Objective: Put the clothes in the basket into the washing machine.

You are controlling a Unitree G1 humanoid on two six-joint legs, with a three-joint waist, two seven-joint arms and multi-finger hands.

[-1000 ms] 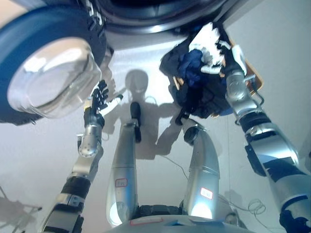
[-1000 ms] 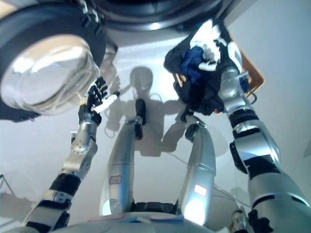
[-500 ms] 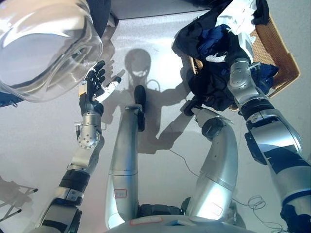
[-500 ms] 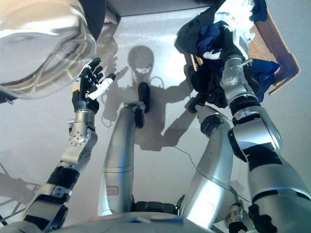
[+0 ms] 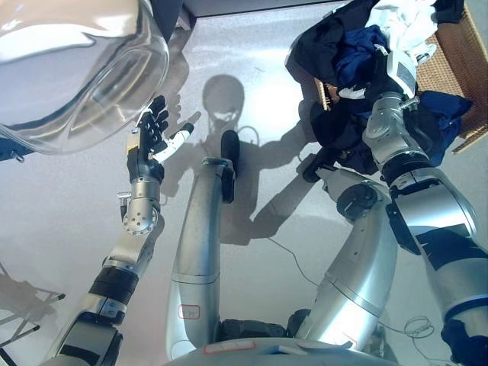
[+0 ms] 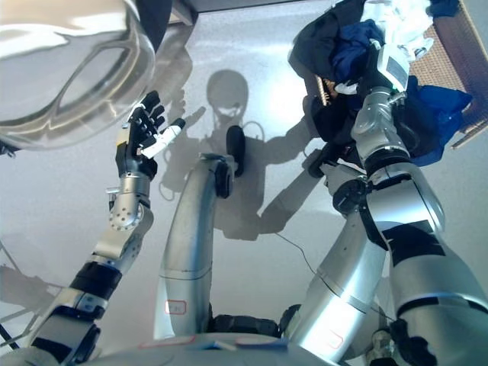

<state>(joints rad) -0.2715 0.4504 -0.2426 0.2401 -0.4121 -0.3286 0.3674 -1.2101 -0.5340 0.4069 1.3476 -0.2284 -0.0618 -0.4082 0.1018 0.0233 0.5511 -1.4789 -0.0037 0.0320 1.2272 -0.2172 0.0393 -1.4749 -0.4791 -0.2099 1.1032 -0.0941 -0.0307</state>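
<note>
Right hand (image 5: pixel 352 90) now lower in the basket (image 5: pixel 454 69), fingers buried in dark clothes (image 5: pixel 339 53); left hand (image 5: pixel 155 140) has stayed spread below washer door (image 5: pixel 76 65).

Bright overhead light casts sharp shadows on the floor (image 5: pixel 69 229). Glare whitens the glass door (image 5: pixel 76 69). Edges show wide-angle distortion.

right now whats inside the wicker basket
A heap of dark and blue clothes with a white piece on top spills over the wicker basket rim. The right hand is buried in it; the basket's bottom is covered.
</note>
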